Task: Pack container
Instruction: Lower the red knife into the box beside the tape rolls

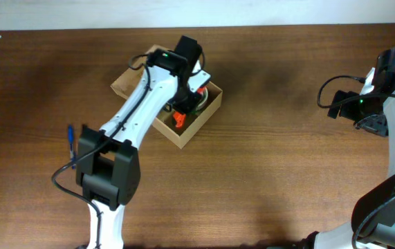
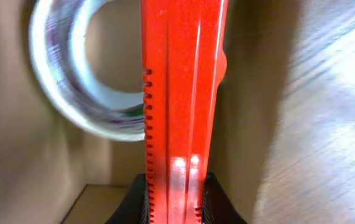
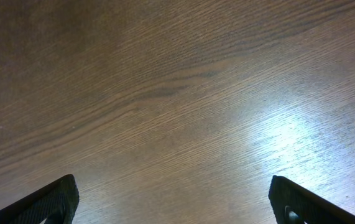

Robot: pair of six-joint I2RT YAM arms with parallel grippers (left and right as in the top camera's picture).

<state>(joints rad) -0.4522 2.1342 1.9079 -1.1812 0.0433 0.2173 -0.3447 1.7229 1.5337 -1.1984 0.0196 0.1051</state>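
Observation:
The tan cardboard container [image 1: 182,141] lies open at the table's back left, its flap lid [image 1: 126,77] folded out behind it. My left gripper [image 1: 183,104] reaches down into it and is shut on an orange-red plastic tool with a toothed edge [image 2: 183,93], which shows as an orange spot in the overhead view [image 1: 178,119]. The left gripper's jaws [image 2: 174,196] clamp the tool around its middle. A clear tape roll [image 2: 71,81] lies inside the container, against its wall [image 2: 15,162]. My right gripper [image 1: 337,105] is open and empty [image 3: 177,199] over bare wood at the far right.
A blue pen [image 1: 70,138] lies on the table at the left, beside the left arm's base. The table [image 1: 266,159] is dark brown wood. Cables hang by the right arm [image 1: 328,86].

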